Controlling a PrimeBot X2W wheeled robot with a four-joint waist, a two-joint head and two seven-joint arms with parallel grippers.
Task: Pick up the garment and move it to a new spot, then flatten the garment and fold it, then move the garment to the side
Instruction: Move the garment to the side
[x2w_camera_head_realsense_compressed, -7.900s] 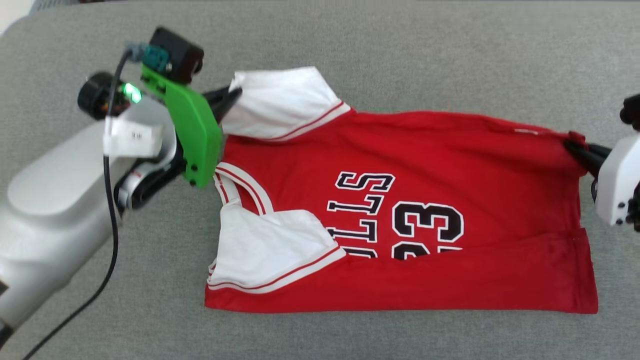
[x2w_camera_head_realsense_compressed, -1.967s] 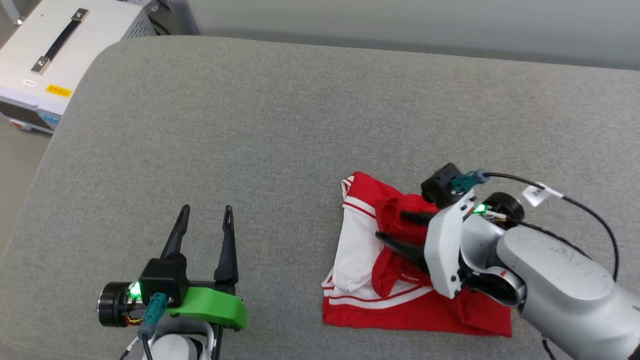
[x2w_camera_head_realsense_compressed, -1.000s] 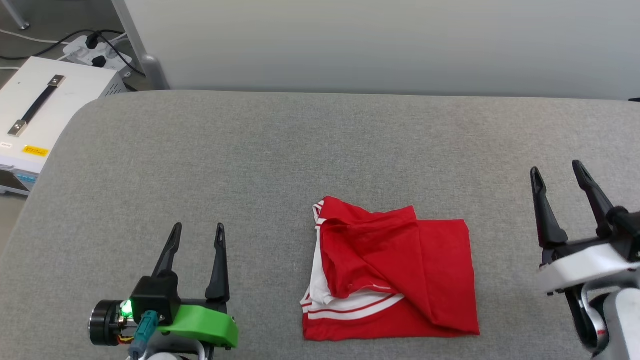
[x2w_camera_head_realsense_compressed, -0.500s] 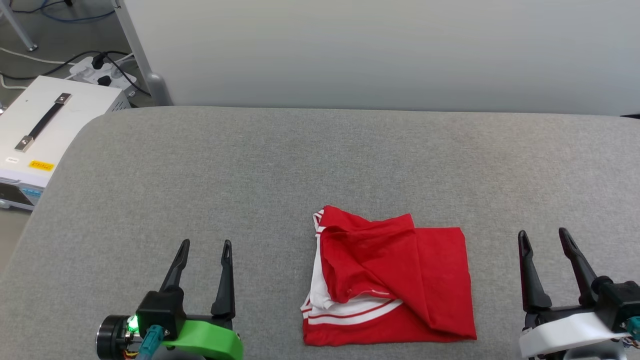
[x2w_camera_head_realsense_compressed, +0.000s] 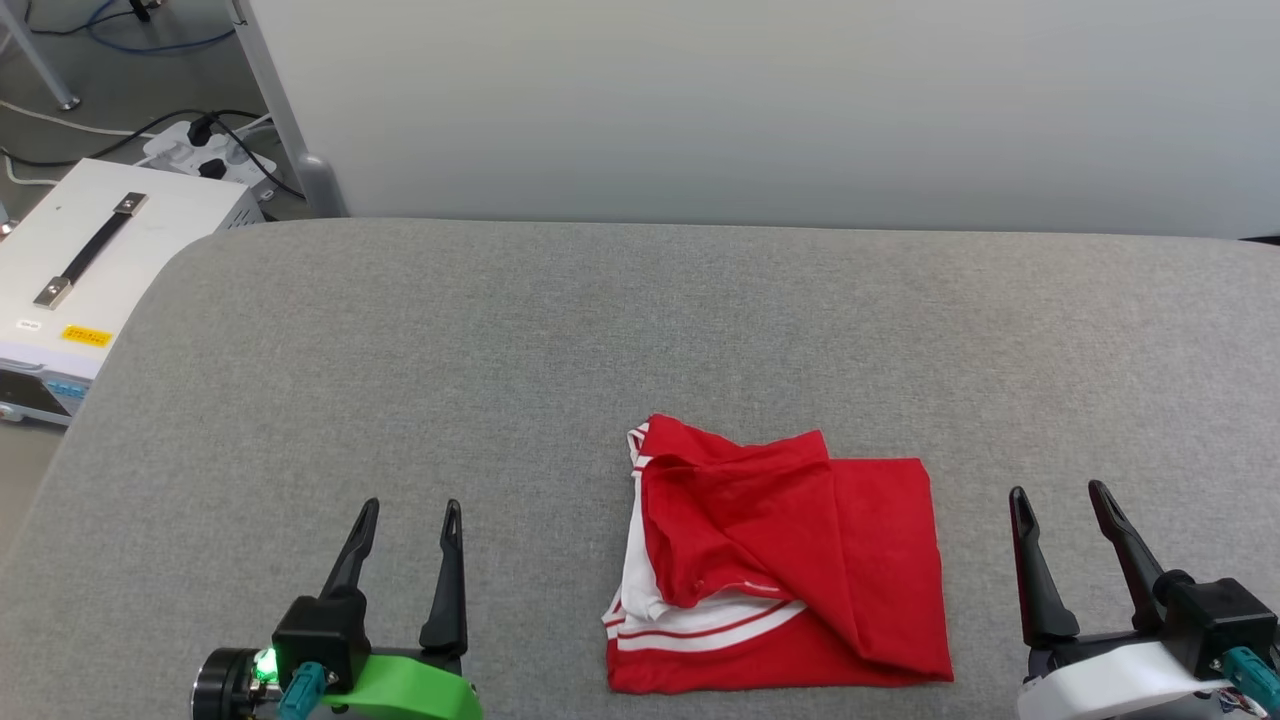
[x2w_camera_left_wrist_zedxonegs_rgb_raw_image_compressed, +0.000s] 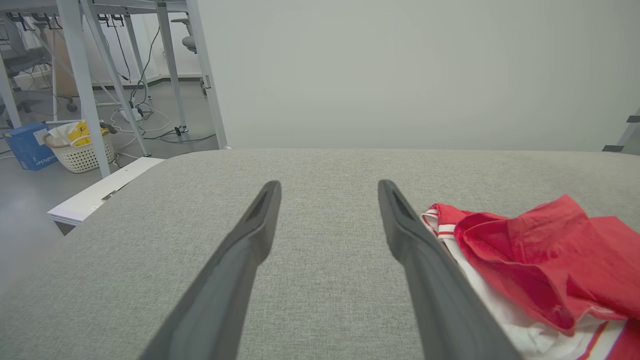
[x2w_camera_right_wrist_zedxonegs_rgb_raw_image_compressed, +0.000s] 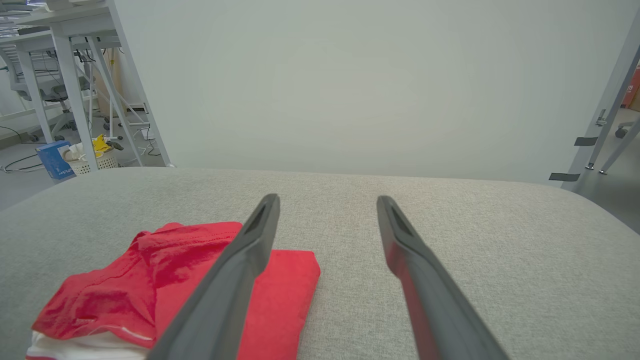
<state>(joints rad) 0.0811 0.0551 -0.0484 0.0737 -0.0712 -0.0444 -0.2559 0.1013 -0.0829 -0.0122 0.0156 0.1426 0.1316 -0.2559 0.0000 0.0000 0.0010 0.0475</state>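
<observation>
open grey cushion all around, the folded garment the sole obstacle

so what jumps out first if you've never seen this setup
The red garment, folded into a loose square with white striped trim peeking out, lies near the front of the grey padded surface. The left gripper and right gripper flank it, fingers open, touching nothing.

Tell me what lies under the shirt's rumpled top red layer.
White sleeve fabric with striped trim peeks out on the left, over a red bottom layer of the shirt. Anything deeper is covered.
</observation>
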